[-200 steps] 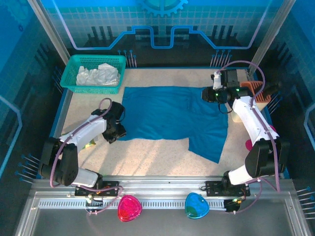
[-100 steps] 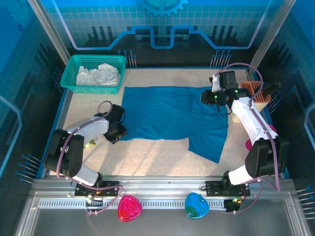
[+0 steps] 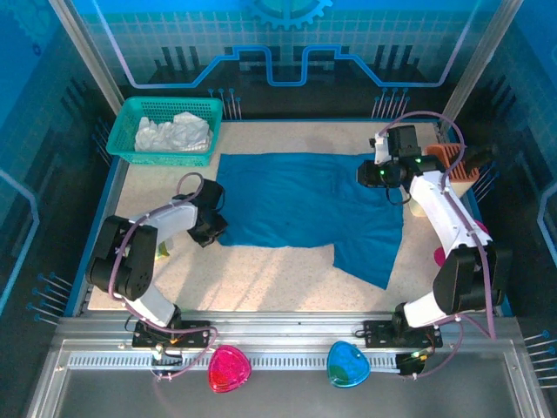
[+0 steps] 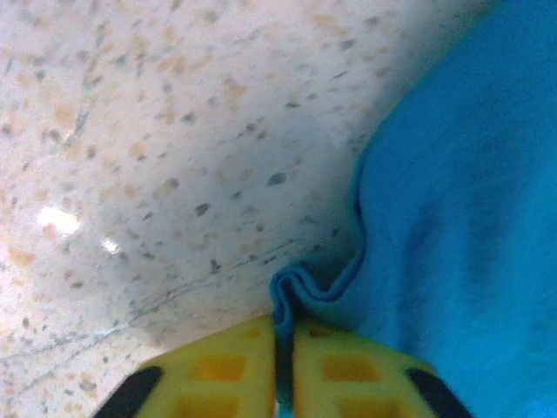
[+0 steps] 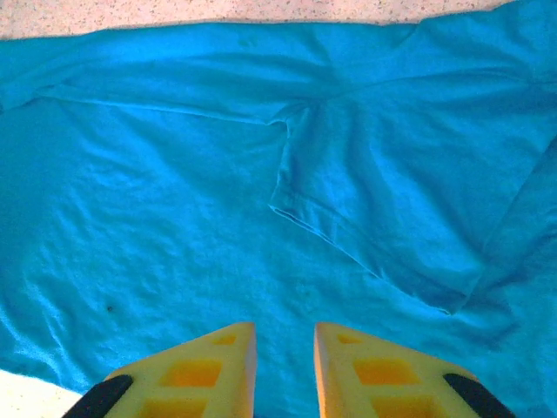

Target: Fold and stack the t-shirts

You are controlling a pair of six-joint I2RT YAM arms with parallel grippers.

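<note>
The teal-blue t-shirt (image 3: 305,205) lies spread across the middle of the table, one part reaching toward the front right. My left gripper (image 3: 211,228) is shut on its near-left edge; in the left wrist view a small fold of the teal-blue t-shirt (image 4: 331,287) is pinched between the yellow fingers (image 4: 226,370). My right gripper (image 3: 370,172) hovers over the shirt's far-right part, open. In the right wrist view its fingertips (image 5: 226,361) frame flat cloth, with a sleeve hem (image 5: 348,248) just ahead. The white t-shirt (image 3: 174,132) sits crumpled in the green mesh basket (image 3: 129,157).
The green basket stands at the far left corner. An orange object (image 3: 452,157) sits at the far right edge behind my right arm. A yellow-green packet (image 3: 162,253) peeks out under my left arm. Bare speckled tabletop (image 3: 261,279) runs along the front.
My left gripper slid a little toward the far right along the shirt's near-left edge. The right gripper stayed almost where it was.
</note>
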